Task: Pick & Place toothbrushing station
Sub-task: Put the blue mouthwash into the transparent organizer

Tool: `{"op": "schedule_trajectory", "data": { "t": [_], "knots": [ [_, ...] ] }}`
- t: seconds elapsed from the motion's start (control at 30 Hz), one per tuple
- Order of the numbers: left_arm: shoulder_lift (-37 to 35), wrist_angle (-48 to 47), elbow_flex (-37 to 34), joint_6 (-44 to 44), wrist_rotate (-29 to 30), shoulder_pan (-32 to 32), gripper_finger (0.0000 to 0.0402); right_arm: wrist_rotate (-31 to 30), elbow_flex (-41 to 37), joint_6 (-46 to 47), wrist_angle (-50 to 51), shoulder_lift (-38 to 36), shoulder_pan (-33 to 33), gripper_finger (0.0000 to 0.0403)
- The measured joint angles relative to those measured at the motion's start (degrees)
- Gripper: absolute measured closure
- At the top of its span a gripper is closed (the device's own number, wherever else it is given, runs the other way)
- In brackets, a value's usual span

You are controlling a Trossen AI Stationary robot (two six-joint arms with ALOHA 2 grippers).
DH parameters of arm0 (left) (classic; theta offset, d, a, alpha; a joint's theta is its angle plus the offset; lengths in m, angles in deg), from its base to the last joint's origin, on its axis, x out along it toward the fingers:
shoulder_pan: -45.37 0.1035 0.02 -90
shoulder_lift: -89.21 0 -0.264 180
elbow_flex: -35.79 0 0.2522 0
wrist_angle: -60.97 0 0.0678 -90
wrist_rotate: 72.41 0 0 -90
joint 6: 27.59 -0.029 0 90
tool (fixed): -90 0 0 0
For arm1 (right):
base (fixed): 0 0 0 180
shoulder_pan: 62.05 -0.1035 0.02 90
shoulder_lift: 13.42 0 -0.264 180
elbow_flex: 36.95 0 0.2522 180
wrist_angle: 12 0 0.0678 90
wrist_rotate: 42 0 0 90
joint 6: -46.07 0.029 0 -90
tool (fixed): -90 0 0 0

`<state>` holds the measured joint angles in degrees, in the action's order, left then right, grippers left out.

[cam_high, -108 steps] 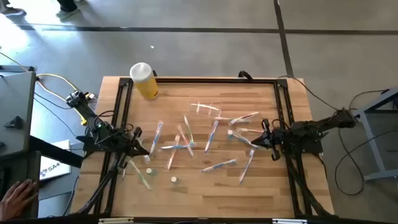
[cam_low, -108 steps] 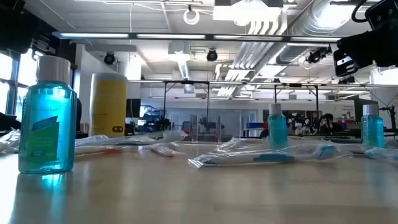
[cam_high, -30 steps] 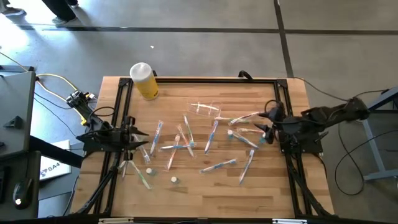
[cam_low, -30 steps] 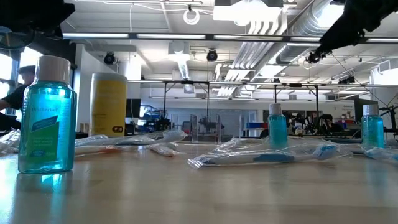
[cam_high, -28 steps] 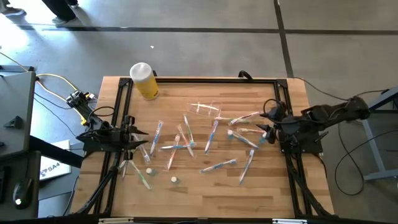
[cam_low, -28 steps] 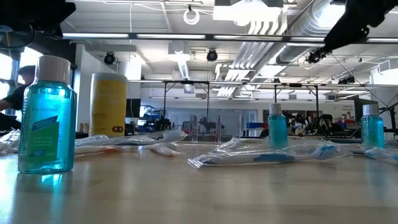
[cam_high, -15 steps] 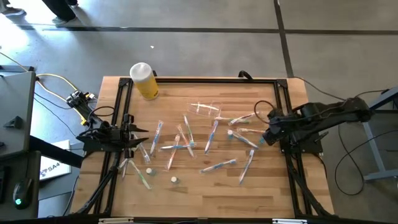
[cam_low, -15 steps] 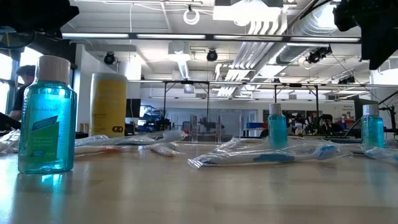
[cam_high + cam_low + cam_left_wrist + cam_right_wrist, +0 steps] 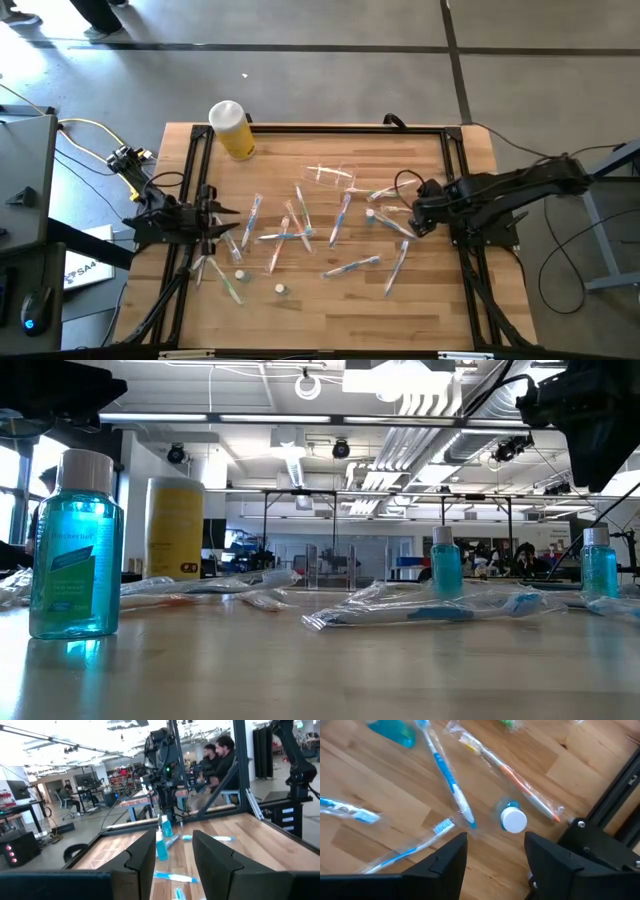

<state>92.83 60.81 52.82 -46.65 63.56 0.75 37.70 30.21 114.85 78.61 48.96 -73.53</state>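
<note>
Several slim toothbrushes in clear wrappers (image 9: pixel 343 215) lie flat and scattered over the middle of the wooden table. A clear holder cup (image 9: pixel 330 176) rests farther back. Small blue bottles with white caps (image 9: pixel 75 550) stand upright among them. My right gripper (image 9: pixel 413 215) hangs open over the right part of the table, pointing down. In the right wrist view its fingers (image 9: pixel 495 855) stand above a white-capped bottle (image 9: pixel 513 820), between a blue toothbrush (image 9: pixel 447 780) and an orange one (image 9: pixel 520 785). My left gripper (image 9: pixel 222 218) waits open at the left edge (image 9: pixel 172 860).
A yellow cylinder with a white cap (image 9: pixel 232 130) stands at the far left corner. Black frame rails run along the table's left (image 9: pixel 195 190) and right (image 9: pixel 462 180) sides. People sit in the room beyond the table (image 9: pixel 220 755).
My right gripper has stayed over the table's right part, sunk a little, and tipped from nearly level to pointing down over the toothbrushes at the right. Nothing on the table has moved.
</note>
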Motion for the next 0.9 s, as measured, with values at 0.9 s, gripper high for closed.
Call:
{"op": "schedule_trajectory", "data": {
  "t": [0.9],
  "knots": [
    [0.0, -3.5, 0.0, 2.9, 0.0, 0.0, 0.0274, 2.1, -9.5, -7.6, -7.2, 1.8, 7.1, 0.0218]
  ]
}}
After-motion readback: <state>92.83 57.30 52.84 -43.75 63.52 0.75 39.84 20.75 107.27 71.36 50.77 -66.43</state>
